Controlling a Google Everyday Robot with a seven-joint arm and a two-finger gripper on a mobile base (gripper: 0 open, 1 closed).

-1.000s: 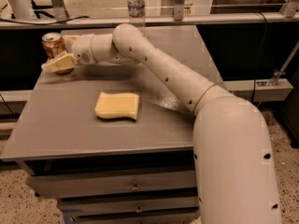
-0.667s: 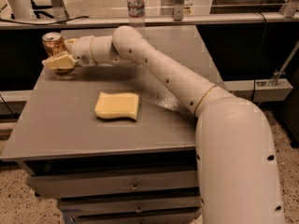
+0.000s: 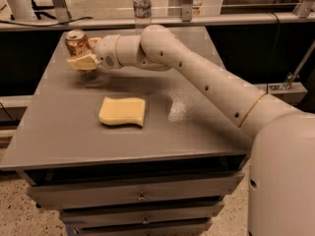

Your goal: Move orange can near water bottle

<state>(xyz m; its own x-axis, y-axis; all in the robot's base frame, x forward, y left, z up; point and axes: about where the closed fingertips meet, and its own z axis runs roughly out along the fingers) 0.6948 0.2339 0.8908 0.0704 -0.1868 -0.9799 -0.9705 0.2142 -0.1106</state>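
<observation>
The orange can [image 3: 75, 41] is at the far left of the grey table [image 3: 197, 132], upright, with its silver top showing. My gripper [image 3: 79, 53] is shut on the can, one pale finger [image 3: 81, 62] across its lower front and the other behind it. The arm reaches in from the right across the table. The water bottle [image 3: 142, 6], clear with a white cap and a pale label, stands at the table's far edge, to the right of the can and further back.
A flat yellow sponge [image 3: 122, 111] lies in the middle of the table. Drawers [image 3: 140, 195] are under the table's front. A metal rail [image 3: 197, 19] runs behind the far edge. My white upper arm fills the lower right.
My gripper has moved to the right along the far left of the table, carrying the orange can with it, closer to the water bottle. The sponge has not moved.
</observation>
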